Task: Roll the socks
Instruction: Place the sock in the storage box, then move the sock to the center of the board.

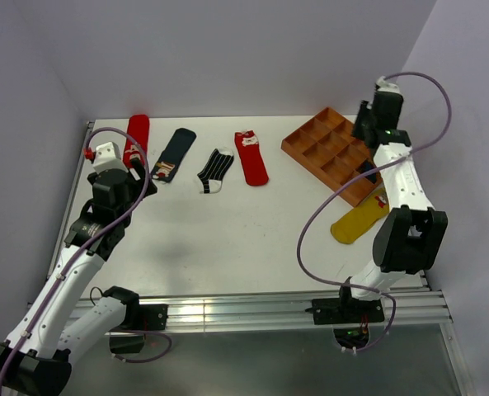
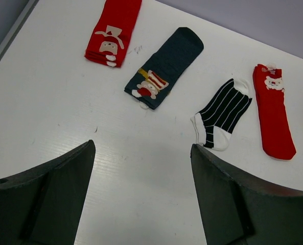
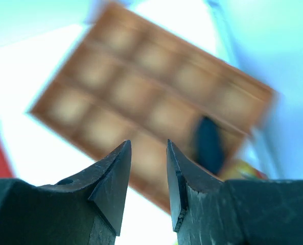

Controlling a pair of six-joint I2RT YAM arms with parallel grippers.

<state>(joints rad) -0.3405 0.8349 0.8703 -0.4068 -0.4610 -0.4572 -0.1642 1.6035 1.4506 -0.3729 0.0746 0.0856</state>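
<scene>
Left wrist view: the patched navy sock [image 2: 164, 66] is laid flat, unrolled, on the desk [image 2: 64, 102]. The left claw [image 2: 142, 147] is released, empty; the right claw [image 3: 147, 144], narrowly parted, likewise. Grasping a sock is judged next.

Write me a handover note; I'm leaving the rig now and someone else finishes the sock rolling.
Left gripper open, empty, over the table. Right gripper slightly open, empty, above the tray.
Plain navy sock in a tray compartment: seemingly done.
Flat, unrolled, in a row: red sock, patched navy sock, striped sock, second red sock; yellow sock beside the tray.
Left: roll those five.
</scene>
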